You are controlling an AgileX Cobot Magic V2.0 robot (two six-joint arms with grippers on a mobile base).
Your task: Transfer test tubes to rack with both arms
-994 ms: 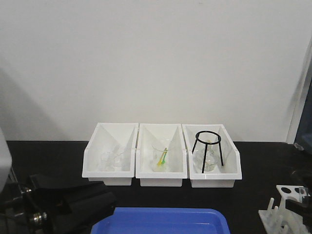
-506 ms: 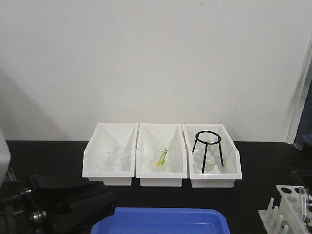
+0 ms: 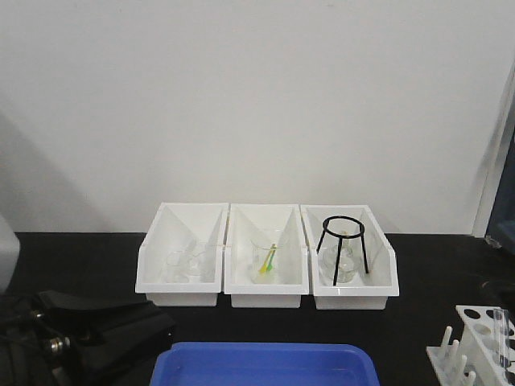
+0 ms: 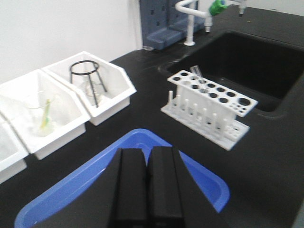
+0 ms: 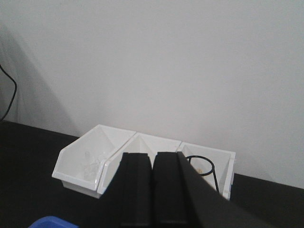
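Left gripper [image 4: 147,156] is hanging clenched and empty over the blue tray [image 4: 199,171]; right gripper [image 5: 153,164] is hovering clenched; one test tube [image 4: 198,78] is standing in the rack [image 4: 209,107].

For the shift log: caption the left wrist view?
Shut left gripper over blue tray; one test tube standing in white rack.

This is a laboratory. A black bench [image 4: 142,104] runs along a plain white wall and has a deep black sink [image 4: 247,66] set into it, with a white lab tap [image 4: 194,14] behind. On the bench stand a white test-tube rack [image 4: 209,107], white bins [image 3: 265,257] holding glass beakers [image 3: 265,261], and a black wire tripod stand [image 3: 344,249].
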